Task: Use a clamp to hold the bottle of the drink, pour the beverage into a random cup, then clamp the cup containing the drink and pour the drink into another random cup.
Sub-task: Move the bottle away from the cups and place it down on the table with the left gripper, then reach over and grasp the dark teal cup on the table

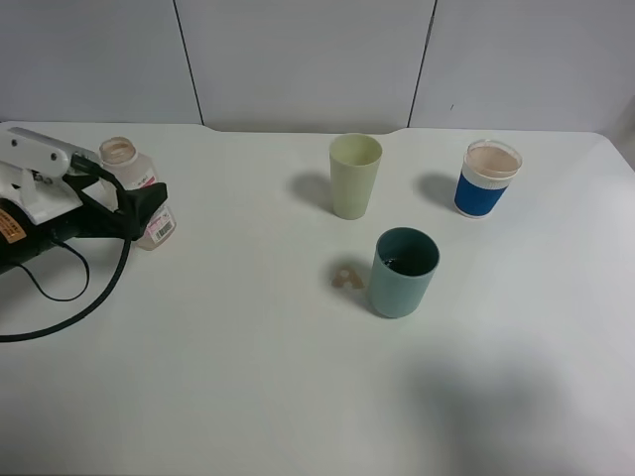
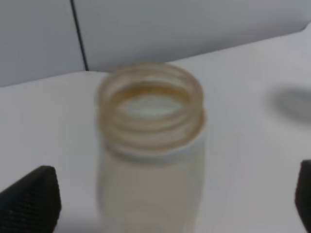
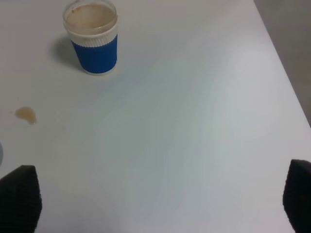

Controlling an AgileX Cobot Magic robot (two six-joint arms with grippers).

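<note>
The bottle [image 1: 121,156] stands upright at the far left of the table, uncapped. My left gripper [image 1: 134,193] is open, with one black finger on each side of it. In the left wrist view the bottle [image 2: 150,126] looks clear with a brownish film at its neck, and the fingertips [image 2: 29,201] stand well apart from it. The dark teal cup [image 1: 404,271] stands near the middle with a little dark beverage [image 1: 396,263] inside. Behind it is the pale green cup [image 1: 355,176]. My right gripper [image 3: 158,199] is open over bare table and does not show in the exterior high view.
A blue-sleeved white cup [image 1: 487,178] stands at the back right and also shows in the right wrist view [image 3: 92,38]. A small brown spill [image 1: 346,277] lies just left of the teal cup. A black cable [image 1: 69,312] loops from the left arm.
</note>
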